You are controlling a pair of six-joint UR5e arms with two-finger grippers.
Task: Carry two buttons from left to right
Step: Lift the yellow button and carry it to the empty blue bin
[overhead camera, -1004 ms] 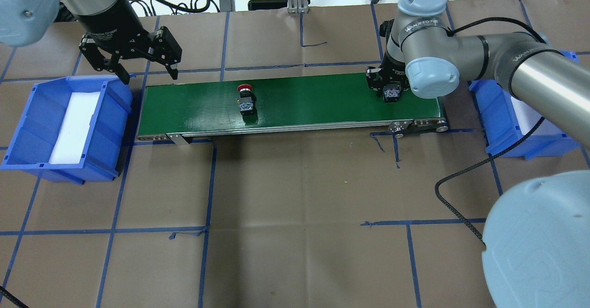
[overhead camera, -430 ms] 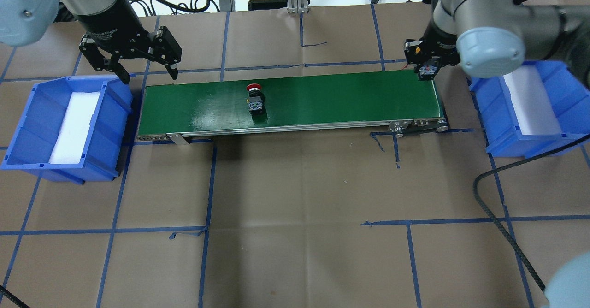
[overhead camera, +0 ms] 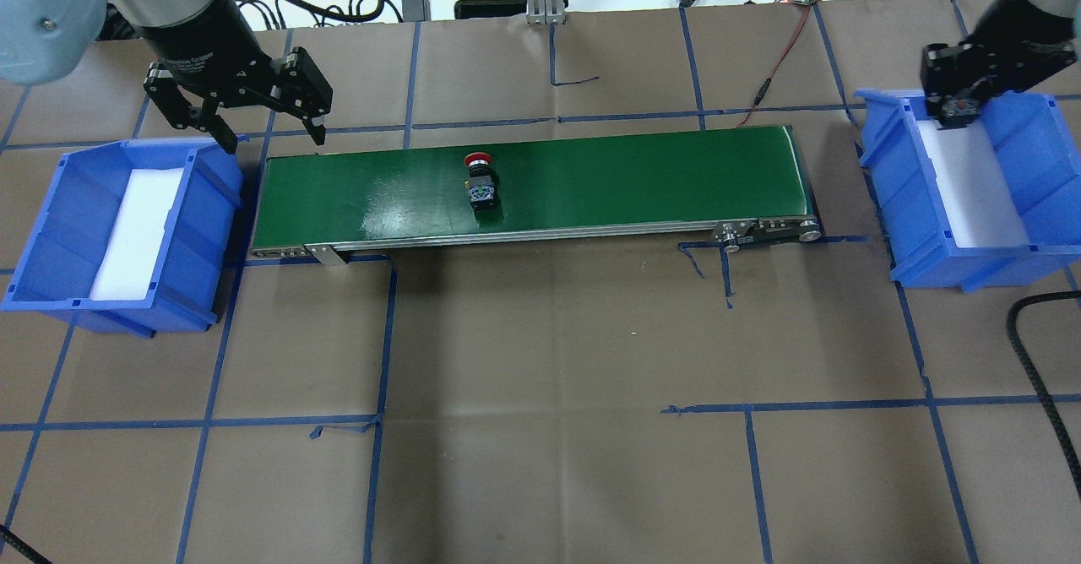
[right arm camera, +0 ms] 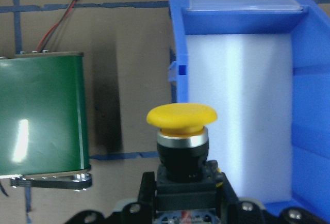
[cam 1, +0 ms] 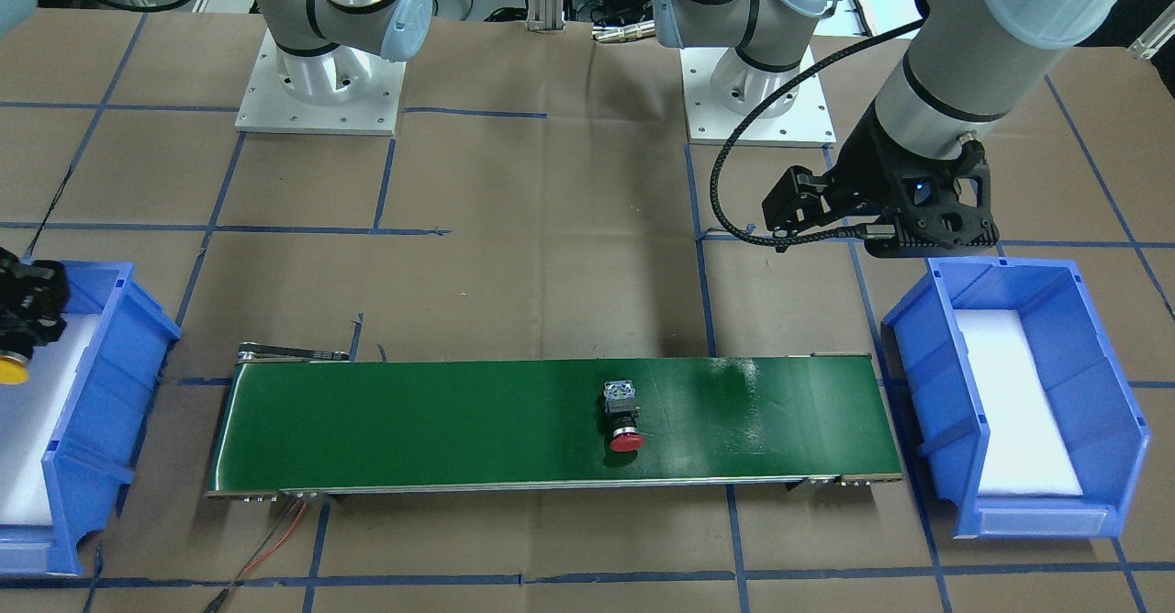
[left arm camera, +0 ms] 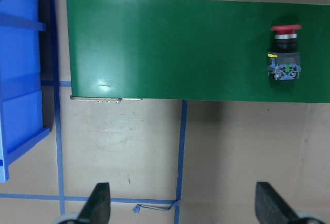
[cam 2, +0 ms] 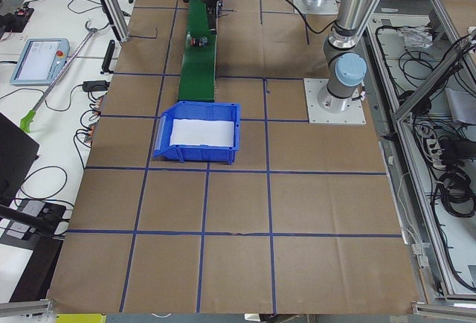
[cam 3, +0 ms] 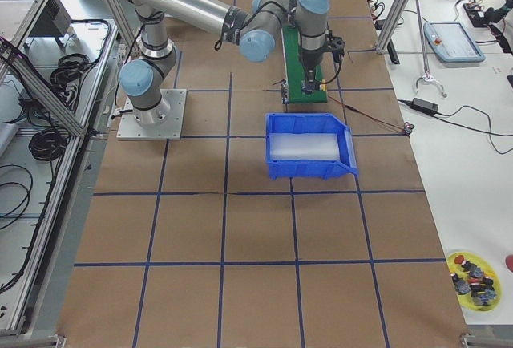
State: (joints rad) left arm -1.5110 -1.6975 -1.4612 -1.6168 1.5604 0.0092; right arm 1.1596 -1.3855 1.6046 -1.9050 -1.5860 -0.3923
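The yellow-capped button (right arm camera: 181, 118) is held on its side in my right gripper (right arm camera: 180, 206), which is shut on its black body. In the overhead view that gripper (overhead camera: 958, 110) hangs over the far left corner of the right blue bin (overhead camera: 929, 243). In the front view the yellow cap (cam 1: 9, 370) shows over the bin's white foam. The red-capped button (overhead camera: 481, 180) lies on its side mid-way along the green conveyor belt (overhead camera: 633, 176); it also shows in the left wrist view (left arm camera: 284, 53). My left gripper (overhead camera: 274, 140) is open and empty above the belt's left end.
A second blue bin (overhead camera: 51, 294) with white foam stands left of the belt. A red wire (overhead camera: 773, 57) runs from the belt's far right corner. Brown paper with blue tape lines covers the table in front of the belt.
My right gripper has lifted the yellow button off the belt's right end and carried it right, over the right bin. The red button has travelled right along the belt. The left arm is still.
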